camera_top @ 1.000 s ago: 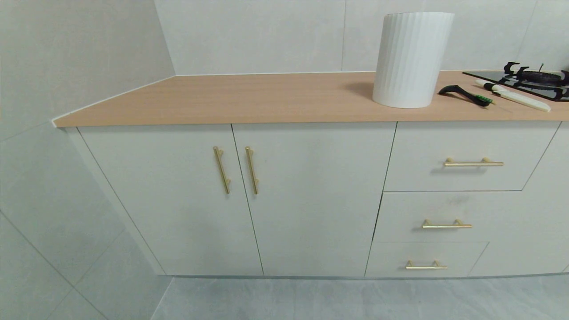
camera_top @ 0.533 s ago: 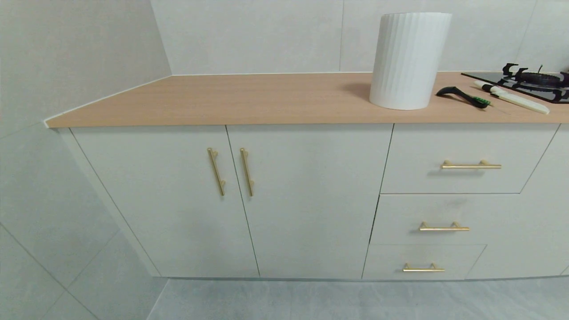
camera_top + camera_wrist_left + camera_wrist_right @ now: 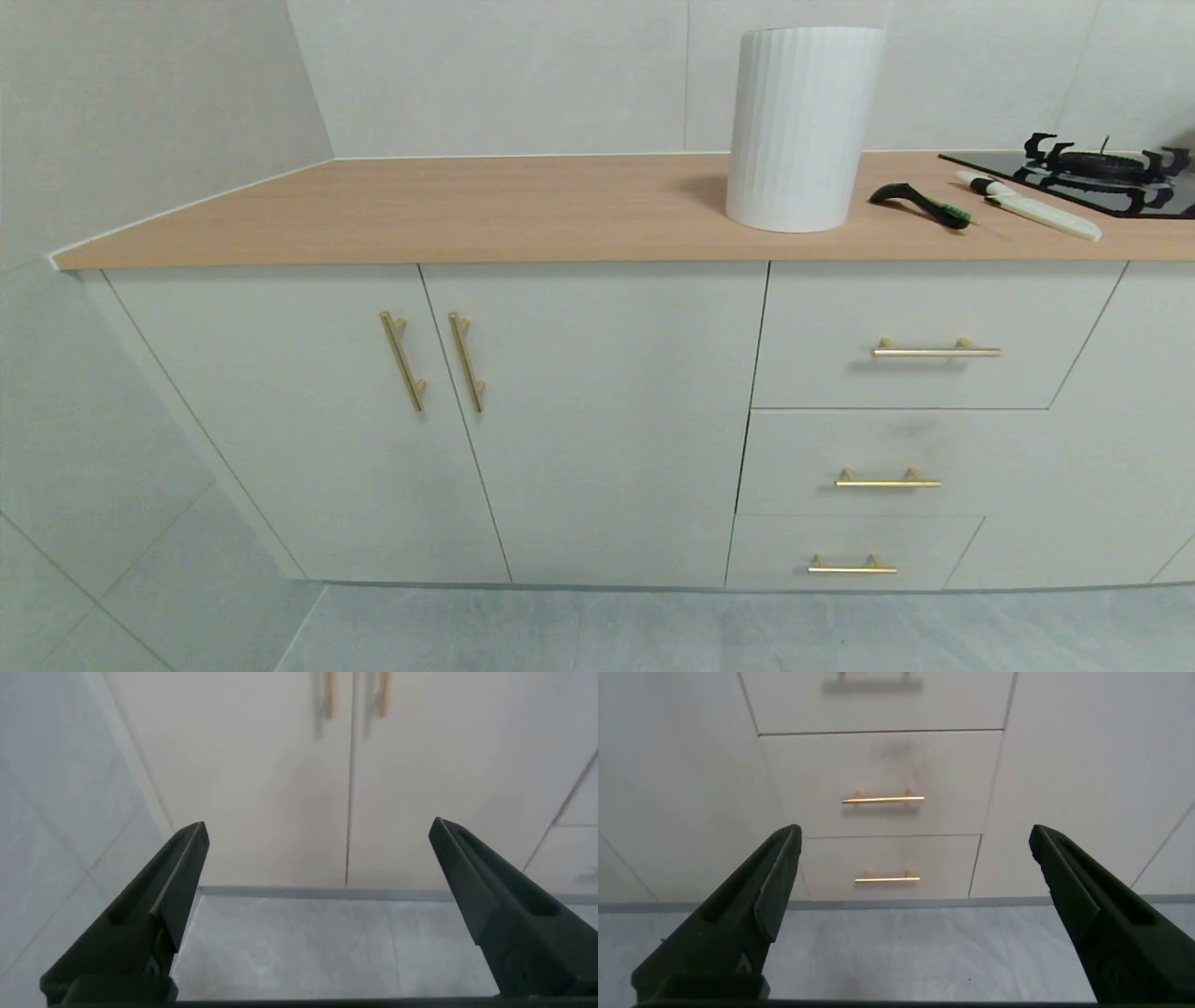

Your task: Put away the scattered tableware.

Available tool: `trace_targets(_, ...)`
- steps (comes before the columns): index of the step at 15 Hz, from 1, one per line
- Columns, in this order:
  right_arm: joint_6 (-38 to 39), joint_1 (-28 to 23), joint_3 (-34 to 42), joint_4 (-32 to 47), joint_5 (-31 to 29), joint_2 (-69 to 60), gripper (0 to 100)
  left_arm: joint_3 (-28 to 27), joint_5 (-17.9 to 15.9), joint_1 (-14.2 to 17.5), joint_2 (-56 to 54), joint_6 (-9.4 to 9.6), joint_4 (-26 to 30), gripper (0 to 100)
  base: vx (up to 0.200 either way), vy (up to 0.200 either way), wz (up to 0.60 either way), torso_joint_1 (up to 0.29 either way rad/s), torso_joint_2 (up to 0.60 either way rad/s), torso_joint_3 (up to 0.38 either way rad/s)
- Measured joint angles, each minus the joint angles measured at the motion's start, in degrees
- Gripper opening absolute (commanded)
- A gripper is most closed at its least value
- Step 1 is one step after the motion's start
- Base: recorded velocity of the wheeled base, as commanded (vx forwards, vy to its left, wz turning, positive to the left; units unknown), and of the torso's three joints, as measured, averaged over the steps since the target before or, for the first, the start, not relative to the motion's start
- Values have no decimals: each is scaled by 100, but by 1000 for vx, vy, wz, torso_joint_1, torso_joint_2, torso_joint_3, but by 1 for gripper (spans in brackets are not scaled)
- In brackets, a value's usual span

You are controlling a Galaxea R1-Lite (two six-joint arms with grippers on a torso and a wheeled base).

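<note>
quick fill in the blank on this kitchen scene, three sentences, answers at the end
1. Beside the doors, the cabinet has ____ drawers.
2. On the counter, the black tool lies between the white canister and the ____.
3. The left end effector and the right end effector are both ____.

Missing words: three; knife; open.

Between the jaws of the left gripper [image 3: 318, 829], two pale cabinet doors [image 3: 350, 775] are standing shut. What seem to be their brass bar handles [image 3: 378, 695] are showing blurred beyond the jaw tips. Grey floor tiles [image 3: 308, 952] are lying nearer in, between the same jaws. Between the jaws of the right gripper [image 3: 913, 833], closed drawers [image 3: 882, 765] are stacking one over another, a brass handle [image 3: 882, 798] crossing the middle one. Well above both pairs of jaws, a wooden countertop [image 3: 467, 205] is running along the tiled wall, carrying a black gas burner [image 3: 1092, 168].
</note>
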Motion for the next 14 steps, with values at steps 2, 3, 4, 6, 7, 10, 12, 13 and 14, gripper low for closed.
trace_targets(2, 0, 2, 0, 0, 0, 0, 100, -2, -5, 2, 0, 0, -2, 100, 0, 0, 0, 0, 0, 0)
trace_targets(3, 0, 2, 0, 0, 0, 0, 100, -2, -2, 0, 0, 0, 0, 100, 0, 0, 0, 0, 0, 0)
trace_targets(4, 0, 2, 0, 0, 2, 0, 100, -2, 0, 0, 0, -2, -2, 100, 0, 0, 0, 0, 0, 0)
trace_targets(6, 0, 7, 0, 0, 2, 0, 100, 0, -2, 2, 0, -6, -4, 100, 0, 0, 0, 0, 0, 0)
trace_targets(7, 0, 2, 0, 0, 0, 0, 100, 0, 0, 2, 2, -6, -4, 100, 0, 0, 0, 0, 0, 0)
trace_targets(10, 0, 2, 0, 0, 0, 0, 100, 0, -2, 2, 0, -5, -2, 100, 67, 0, 0, -1, -1, 1)
trace_targets(12, 0, 2, 0, 0, 2, 0, 100, 0, -2, 0, 2, -2, -2, 100, 200, 0, 0, 7, -2, 7)
trace_targets(13, 0, 2, 0, 0, 2, 0, 100, 0, -2, 0, 0, -2, -4, 100, 0, 0, 0, 0, 0, 0)
trace_targets(14, 0, 2, 0, 0, 0, 0, 100, 0, -2, 0, 2, -17, -2, 100, 0, 0, 0, 0, 0, 0)
